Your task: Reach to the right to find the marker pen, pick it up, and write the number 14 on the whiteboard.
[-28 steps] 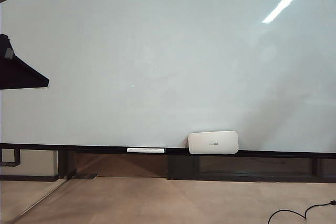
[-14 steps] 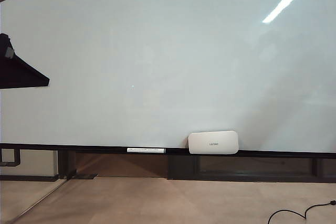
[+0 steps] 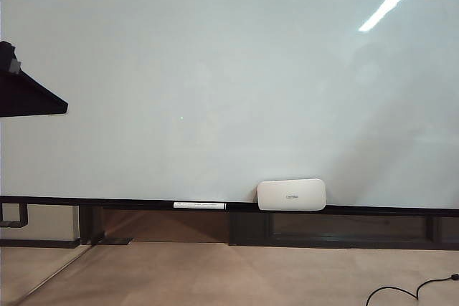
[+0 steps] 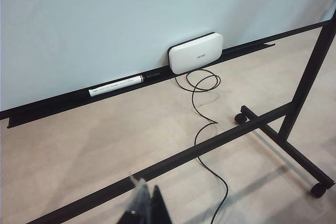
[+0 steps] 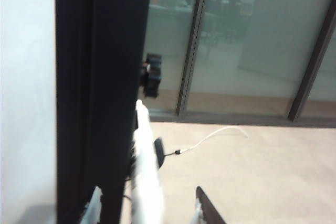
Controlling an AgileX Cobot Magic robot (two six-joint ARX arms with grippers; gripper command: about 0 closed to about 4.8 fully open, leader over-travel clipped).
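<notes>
The right tool stands wide by the whiteboard's black side frame, with a blurred white shape between its fingers; I cannot tell whether this is the marker pen. The left tool hovers over the floor, its fingers shut.

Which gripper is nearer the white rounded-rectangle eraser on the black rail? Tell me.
Probably left. The left gripper faces the white rounded eraser from some way off; the right gripper is off beside the whiteboard's black side post, eraser unseen.
</notes>
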